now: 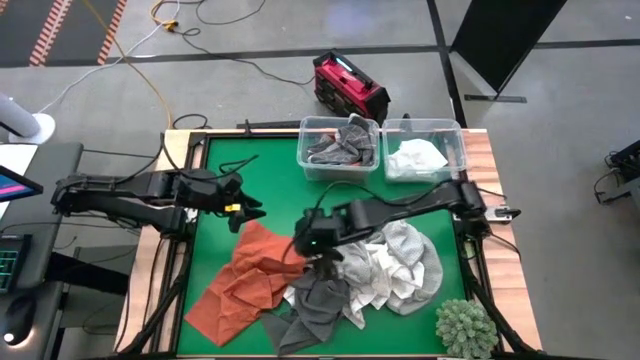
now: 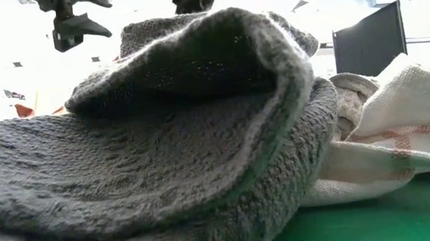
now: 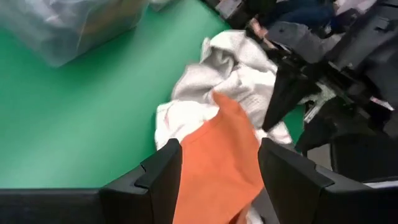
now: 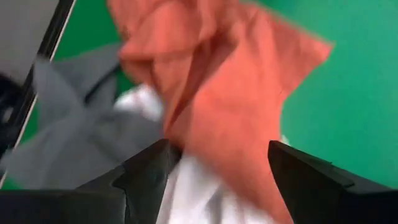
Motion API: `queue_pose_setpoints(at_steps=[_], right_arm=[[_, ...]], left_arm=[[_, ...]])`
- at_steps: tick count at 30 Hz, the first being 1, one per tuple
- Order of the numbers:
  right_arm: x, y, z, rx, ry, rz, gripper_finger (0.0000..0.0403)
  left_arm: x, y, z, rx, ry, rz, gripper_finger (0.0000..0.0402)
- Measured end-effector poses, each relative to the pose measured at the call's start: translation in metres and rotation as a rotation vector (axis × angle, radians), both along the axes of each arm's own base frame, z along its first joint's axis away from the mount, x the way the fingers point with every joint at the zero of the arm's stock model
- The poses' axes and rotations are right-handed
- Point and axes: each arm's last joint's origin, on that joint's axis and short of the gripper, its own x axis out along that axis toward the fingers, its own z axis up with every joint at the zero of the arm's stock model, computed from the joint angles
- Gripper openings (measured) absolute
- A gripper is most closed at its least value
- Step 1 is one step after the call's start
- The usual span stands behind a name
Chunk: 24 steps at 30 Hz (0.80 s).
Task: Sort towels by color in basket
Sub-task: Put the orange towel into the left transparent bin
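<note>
Two clear bins are seen at the far edge of the green tabletop: the left bin holds dark grey cloth and the right bin holds white cloth. The unsorted towels lie in a heap nearer than the bins, with the rust-orange towel spread on the heap's left, the dark grey towel at its near middle, and the light grey towel with white cloth on its right. The right pincer is held spread directly over the heap, where orange meets white and grey, and nothing is gripped between its fingers. The left pincer is held spread and empty above bare tabletop, just beyond the orange towel's far corner. A green plant ball sits at the near right of the heap. From here, the likeliest fault is judged to be a mixed grab: because the colours overlap under the right pincer, two cloths could be pinched together and carried into one bin. A trailing corner could also be dragged across the heap, or snagged on a bin rim, if the lift is too low.
</note>
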Motion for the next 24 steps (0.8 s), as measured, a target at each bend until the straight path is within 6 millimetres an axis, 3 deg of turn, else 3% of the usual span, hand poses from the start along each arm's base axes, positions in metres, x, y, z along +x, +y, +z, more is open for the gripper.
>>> queue_pose_setpoints(at_steps=[4,10,13,16,21,24], right_arm=[[0.017,0.0,-0.006,-0.008,-0.049,0.051,0.0301],[0.035,0.007,-0.056,-0.044,0.059,0.154,0.0301],[0.04,0.005,-0.071,-0.047,0.083,0.135,0.0281],[0.045,0.001,-0.075,-0.028,0.078,0.093,0.0223],[0.047,-0.016,-0.07,-0.013,0.063,0.041,0.0047],[0.045,-0.034,-0.049,0.015,0.005,-0.015,0.0022]], left_arm=[[-0.013,0.0,0.009,-0.011,0.068,0.008,0.02],[-0.029,0.003,0.012,0.047,0.174,0.051,0.02],[-0.031,0.003,0.014,0.044,0.158,0.057,0.02],[-0.033,0.003,0.015,0.039,0.151,0.059,0.02],[-0.034,0.004,0.016,0.057,0.148,0.074,0.02],[-0.034,0.004,0.017,0.058,0.136,0.079,0.02]])
